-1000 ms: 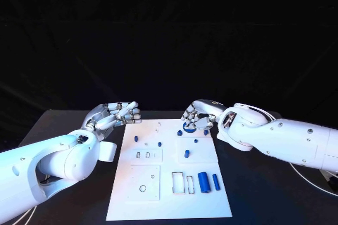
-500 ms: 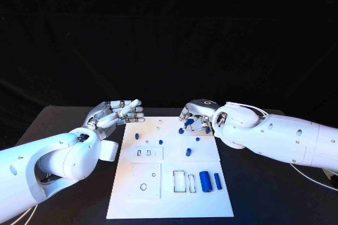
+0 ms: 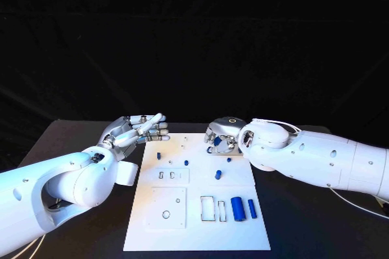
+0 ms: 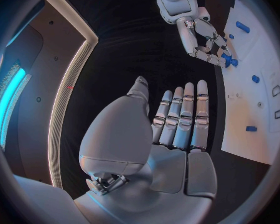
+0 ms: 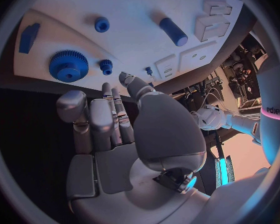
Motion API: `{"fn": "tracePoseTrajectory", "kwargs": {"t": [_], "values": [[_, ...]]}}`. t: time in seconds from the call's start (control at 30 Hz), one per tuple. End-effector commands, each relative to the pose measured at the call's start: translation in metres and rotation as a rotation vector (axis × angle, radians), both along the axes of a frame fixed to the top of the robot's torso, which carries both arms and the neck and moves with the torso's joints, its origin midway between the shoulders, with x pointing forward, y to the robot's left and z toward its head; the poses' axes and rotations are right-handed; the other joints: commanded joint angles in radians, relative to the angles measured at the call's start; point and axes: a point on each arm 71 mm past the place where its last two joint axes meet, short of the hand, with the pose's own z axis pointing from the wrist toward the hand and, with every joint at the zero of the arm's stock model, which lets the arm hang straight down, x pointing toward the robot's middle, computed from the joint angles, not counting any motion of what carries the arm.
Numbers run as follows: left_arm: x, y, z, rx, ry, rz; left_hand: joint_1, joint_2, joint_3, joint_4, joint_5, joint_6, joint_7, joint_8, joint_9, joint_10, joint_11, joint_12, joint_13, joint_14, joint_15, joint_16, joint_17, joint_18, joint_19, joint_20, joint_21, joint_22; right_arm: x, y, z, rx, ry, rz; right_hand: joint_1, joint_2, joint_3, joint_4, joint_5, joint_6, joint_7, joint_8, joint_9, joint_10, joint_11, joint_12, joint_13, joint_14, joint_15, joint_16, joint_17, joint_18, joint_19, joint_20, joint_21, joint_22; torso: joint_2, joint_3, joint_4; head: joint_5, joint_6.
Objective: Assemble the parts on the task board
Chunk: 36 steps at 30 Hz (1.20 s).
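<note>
I see the task board (image 3: 194,225) lying flat in the middle of the black table (image 3: 324,225), and I take it as my landmark; the blue parts are scattered over it, with a large cylinder (image 3: 238,208) and a thinner rod (image 3: 252,208) side by side near the board's near right corner, just right of two empty rectangular slots, a short peg (image 3: 216,174) around the board's middle, and smaller pegs (image 3: 159,156) toward its far left; from the right wrist I also make out a blue gear (image 5: 68,65) lying flat on the board's far end with a small toothed piece (image 5: 105,65) just beside it; my right hand (image 3: 223,138) hangs over the board's far right corner, fingers pointing down toward the gear area, and in the right wrist view the fingers are partly curled, two bent more than the others, with nothing between them, so I read it as holding nothing; whether a fingertip touches the board I cannot tell; my left hand (image 3: 136,131) hovers just off the board's far left corner over the table, fingers extended and loosely spread, and the left wrist view shows its palm (image 4: 177,149) bare, gripping nothing
</note>
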Motion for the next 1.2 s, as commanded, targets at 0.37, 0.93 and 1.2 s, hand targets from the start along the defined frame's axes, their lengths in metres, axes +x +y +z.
{"fn": "tracePoseTrajectory", "kwargs": {"t": [0.37, 0.93, 1.2], "values": [[-0.0023, -0.0028, 0.0046, -0.022, -0.014, -0.035, -0.005, 0.001, -0.007, 0.000, -0.004, 0.003, 0.006, -0.006, -0.001, 0.003, 0.002, -0.004, 0.000, -0.004, 0.005, -0.009, 0.001, 0.012, 0.003, -0.002, 0.002, -0.002, 0.0045, 0.0001, -0.0067, -0.083, -0.013, -0.021, 0.003, -0.011, 0.017, 0.005, -0.003, 0.008, -0.002, -0.002, 0.001, -0.002, -0.001, 0.003, -0.001, 0.029, 0.001, 0.046, 0.046, -0.019, 0.019, 0.000, 0.039, 0.054, 0.006, 0.0012, 0.0004, 0.002, -0.005], [-0.0019, 0.0015, 0.0061, -0.015, -0.013, -0.024, -0.005, 0.005, -0.007, 0.001, -0.004, 0.004, 0.007, -0.007, -0.001, 0.003, 0.003, -0.006, 0.000, -0.006, 0.005, -0.012, 0.000, 0.012, 0.002, -0.002, 0.001, -0.002, 0.0063, 0.0030, -0.0094, -0.094, -0.006, -0.020, 0.005, -0.005, 0.035, 0.012, -0.010, 0.020, -0.004, 0.002, 0.004, 0.009, -0.003, 0.006, 0.000, 0.030, 0.001, 0.084, 0.083, -0.024, 0.029, 0.001, 0.069, 0.097, 0.010, 0.0001, 0.0029, 0.001, -0.012], [-0.0019, 0.0027, 0.0078, -0.013, -0.015, -0.020, -0.004, 0.007, -0.007, 0.002, -0.004, 0.004, 0.008, -0.008, -0.001, 0.003, 0.003, -0.007, 0.000, -0.006, 0.006, -0.014, 0.000, 0.012, 0.002, -0.002, 0.001, -0.003, 0.0075, 0.0021, -0.0112, -0.103, 0.003, -0.025, 0.004, -0.003, 0.040, 0.015, -0.011, 0.025, -0.004, 0.003, 0.004, 0.010, -0.003, 0.006, -0.001, 0.029, 0.000, 0.091, 0.090, -0.025, 0.031, 0.001, 0.075, 0.106, 0.012, -0.0002, 0.0039, 0.000, -0.016]]}}
